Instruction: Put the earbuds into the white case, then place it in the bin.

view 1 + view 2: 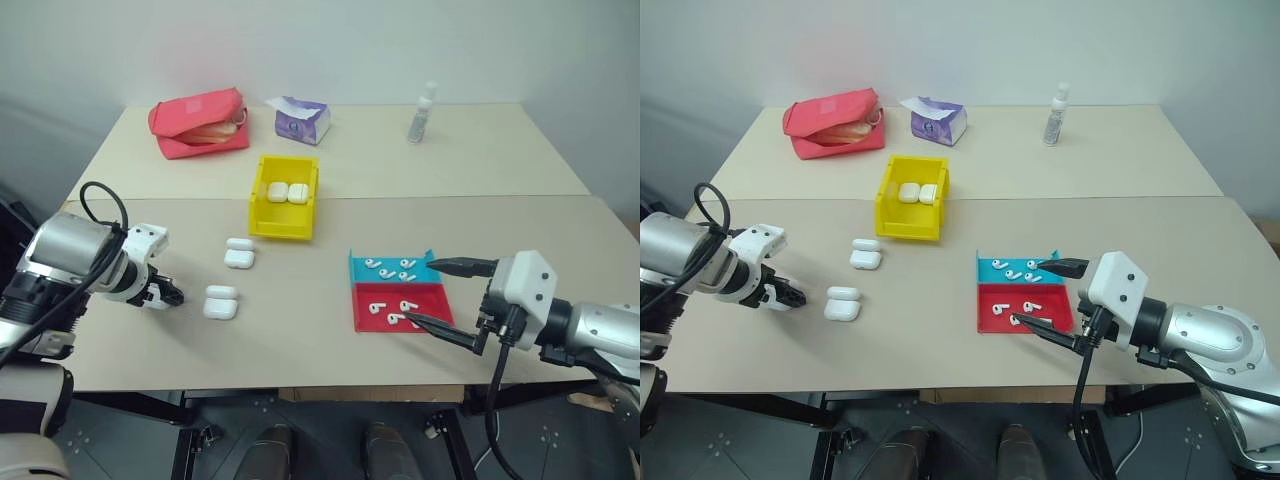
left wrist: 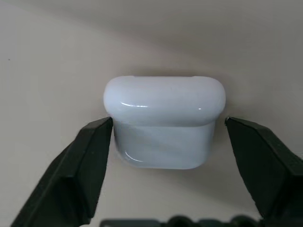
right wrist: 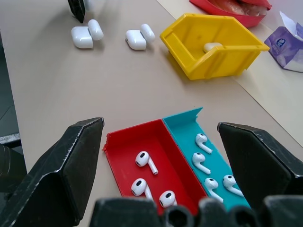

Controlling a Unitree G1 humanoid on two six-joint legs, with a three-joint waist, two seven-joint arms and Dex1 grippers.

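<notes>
We have the left gripper low over the table, around the nearest white case, which lies between its fingers. In the left wrist view the case sits square between our two black fingers, long axis running across the gap; jaws flank it, one pad about touching, the other a hair apart, so not clamped yet as far as we see. Left arm is clearly the nearer one.

Case: glossy, rounded pebble, lid flipped open, smooth plastic, likely slippery.

Second open case sits further up, near the yellow bin, which has upright walls and two cases already inside.

Right gripper spread wide, hovering by the red tray and blue tray. Earbuds lie loose in both trays, tiny, glossy, short stems.
</notes>
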